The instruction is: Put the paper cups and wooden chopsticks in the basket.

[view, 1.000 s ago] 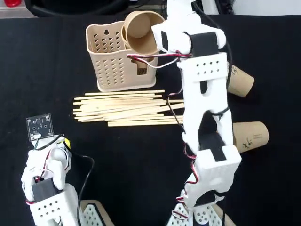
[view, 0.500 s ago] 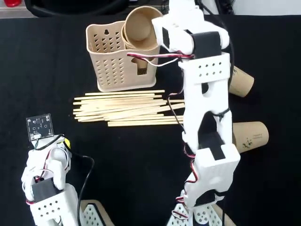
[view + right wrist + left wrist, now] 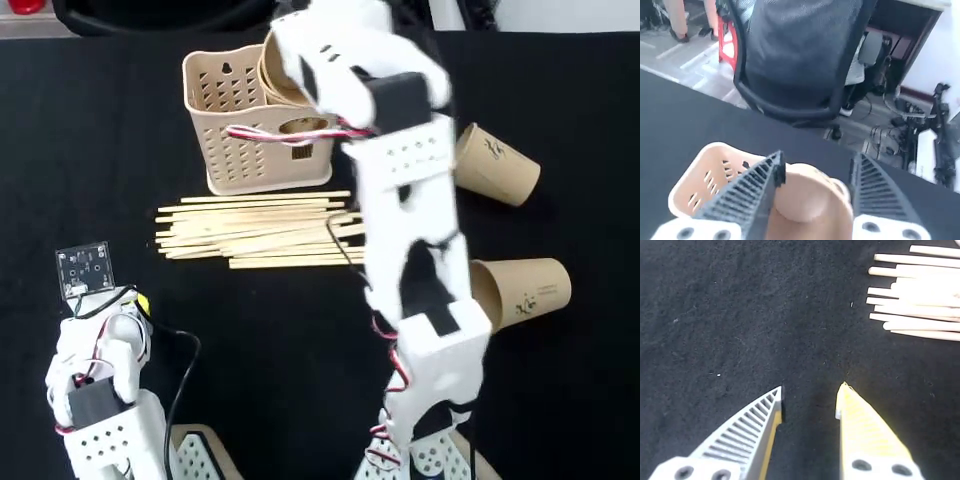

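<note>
My right gripper [image 3: 818,159] is part open by a brown paper cup [image 3: 807,202] at the beige basket's [image 3: 700,175] rim. From above, that cup [image 3: 276,75] sits at the basket's [image 3: 235,130] right side under the right gripper [image 3: 305,60]. Two more paper cups lie on their sides to the right, one farther back [image 3: 497,165] and one nearer [image 3: 520,290]. A pile of wooden chopsticks [image 3: 255,230] lies in front of the basket. My left gripper [image 3: 810,390] is open above bare black cloth, with the chopstick ends [image 3: 915,295] some way off.
The left arm [image 3: 95,375] sits folded at the near left corner, beside a small square board [image 3: 85,268]. The right arm's white links [image 3: 410,230] stretch across the chopsticks' right ends. An office chair [image 3: 800,55] stands beyond the table's far edge.
The right arm has swung left, from the basket's right rim to over the basket. Both lying cups now show more fully. The left arm stayed still.
</note>
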